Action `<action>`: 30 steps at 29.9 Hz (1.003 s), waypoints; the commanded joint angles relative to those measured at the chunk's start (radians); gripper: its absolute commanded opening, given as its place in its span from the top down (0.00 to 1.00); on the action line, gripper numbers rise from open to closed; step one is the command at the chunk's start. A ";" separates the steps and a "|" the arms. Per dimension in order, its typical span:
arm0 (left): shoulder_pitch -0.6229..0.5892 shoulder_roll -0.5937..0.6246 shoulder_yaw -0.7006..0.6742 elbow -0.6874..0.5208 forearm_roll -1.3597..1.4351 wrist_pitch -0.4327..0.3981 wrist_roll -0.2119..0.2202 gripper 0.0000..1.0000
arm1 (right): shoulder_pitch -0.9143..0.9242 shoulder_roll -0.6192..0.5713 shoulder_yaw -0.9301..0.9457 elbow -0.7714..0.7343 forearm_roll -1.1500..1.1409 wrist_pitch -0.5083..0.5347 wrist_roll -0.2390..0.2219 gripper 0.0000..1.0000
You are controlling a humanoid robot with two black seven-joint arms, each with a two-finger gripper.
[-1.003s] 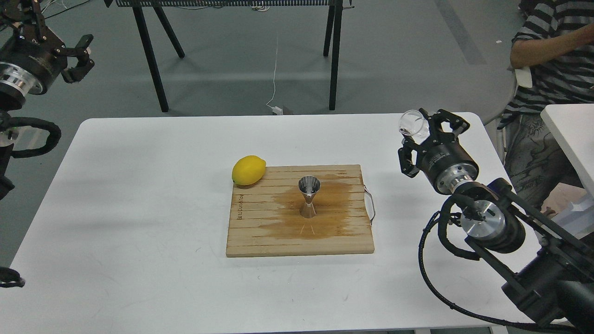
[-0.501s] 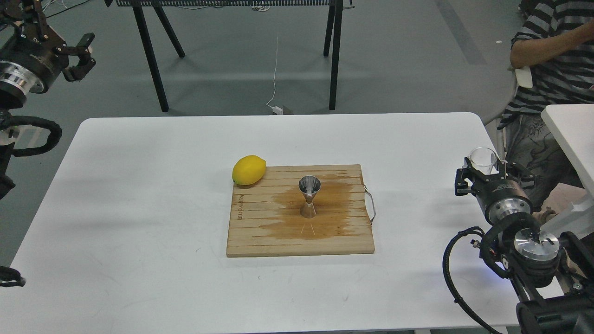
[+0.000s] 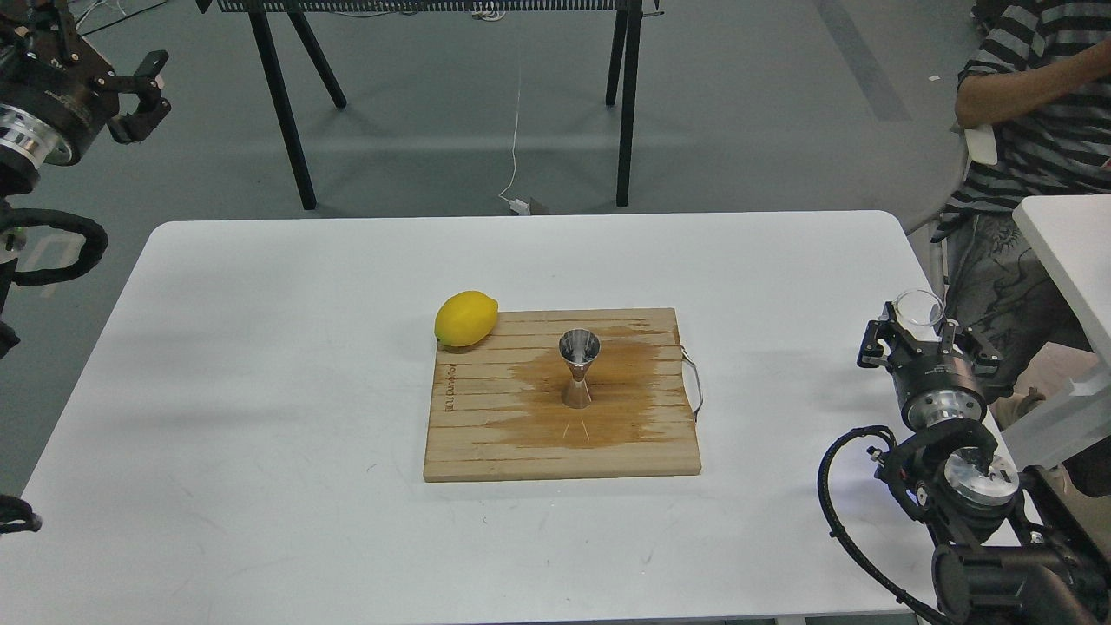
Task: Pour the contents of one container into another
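The clear cup (image 3: 918,310) is small, round and upright, its mouth facing up, at the table's far right edge. The shiny steel jigger (image 3: 578,368), hourglass-shaped, stands upright well to its left, on a wet patch mid-board.

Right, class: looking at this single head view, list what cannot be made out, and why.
1. Whether the small clear round cup holds liquid: too small and transparent.
2. Contents of the shiny steel hourglass jigger: glare hides them.
3. The right gripper's underside: hidden by its own body.
4. The left gripper: dark, partly cut by the left edge.
5. The seated person's face: cut by the top edge.
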 commanded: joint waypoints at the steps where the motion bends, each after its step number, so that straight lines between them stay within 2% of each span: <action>1: -0.001 -0.001 0.000 0.000 0.000 0.000 0.000 0.00 | 0.026 0.002 -0.004 -0.066 0.002 0.054 -0.014 0.61; 10: -0.001 -0.004 0.000 -0.002 0.000 0.000 0.000 0.00 | 0.163 0.083 -0.016 -0.313 0.002 0.170 -0.017 0.60; 13: -0.001 -0.004 0.000 0.000 0.003 0.000 0.001 0.00 | 0.191 0.105 -0.015 -0.359 0.002 0.180 -0.017 0.60; 30: -0.003 -0.007 0.000 -0.002 0.005 0.000 0.001 0.00 | 0.215 0.105 -0.029 -0.444 0.001 0.169 -0.017 0.51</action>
